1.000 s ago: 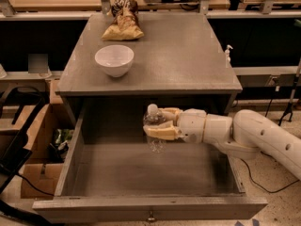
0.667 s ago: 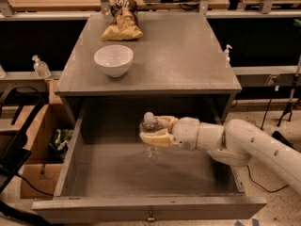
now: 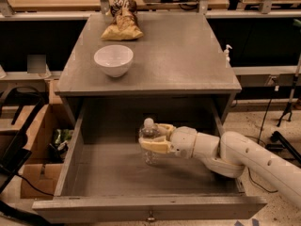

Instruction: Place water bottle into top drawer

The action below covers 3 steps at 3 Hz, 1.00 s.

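The water bottle (image 3: 149,145) is a clear plastic bottle with a white cap, held upright inside the open top drawer (image 3: 66,168). My gripper (image 3: 151,139) reaches in from the right on a white arm and is shut on the bottle around its upper body. The bottle's base is close to the drawer floor, near the middle; I cannot tell if it touches. The drawer is pulled fully out, with a small metal knob (image 3: 150,216) on its front panel.
A white bowl (image 3: 113,59) and a crumpled chip bag (image 3: 122,23) sit on the grey tabletop (image 3: 188,55) above the drawer. A small pump bottle (image 3: 227,53) stands at the right. Cardboard boxes (image 3: 35,126) and cables lie on the floor at left.
The gripper with the bottle has moved slightly left and lower into the drawer.
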{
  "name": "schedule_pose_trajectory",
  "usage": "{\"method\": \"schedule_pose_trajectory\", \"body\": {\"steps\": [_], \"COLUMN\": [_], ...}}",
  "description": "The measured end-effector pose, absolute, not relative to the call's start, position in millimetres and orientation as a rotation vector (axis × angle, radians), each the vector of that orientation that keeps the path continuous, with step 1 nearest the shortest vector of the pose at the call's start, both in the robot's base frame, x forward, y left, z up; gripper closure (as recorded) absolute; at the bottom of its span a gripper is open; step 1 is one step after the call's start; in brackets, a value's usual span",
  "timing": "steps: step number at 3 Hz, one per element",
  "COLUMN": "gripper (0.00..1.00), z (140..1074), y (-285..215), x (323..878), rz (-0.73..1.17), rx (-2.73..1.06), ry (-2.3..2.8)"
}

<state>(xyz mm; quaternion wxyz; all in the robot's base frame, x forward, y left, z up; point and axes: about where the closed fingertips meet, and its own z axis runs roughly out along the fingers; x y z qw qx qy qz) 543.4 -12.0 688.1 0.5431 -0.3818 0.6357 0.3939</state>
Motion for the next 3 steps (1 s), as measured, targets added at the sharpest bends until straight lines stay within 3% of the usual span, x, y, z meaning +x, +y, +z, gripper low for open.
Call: {"method": "schedule_pose_trajectory", "body": {"steps": [3], "gripper": [0.23], "z": [692.3], "y": [-11.9], "x": [543.4], "rz": [0.935], "rx": [-0.907], "ry": [1.509]}}
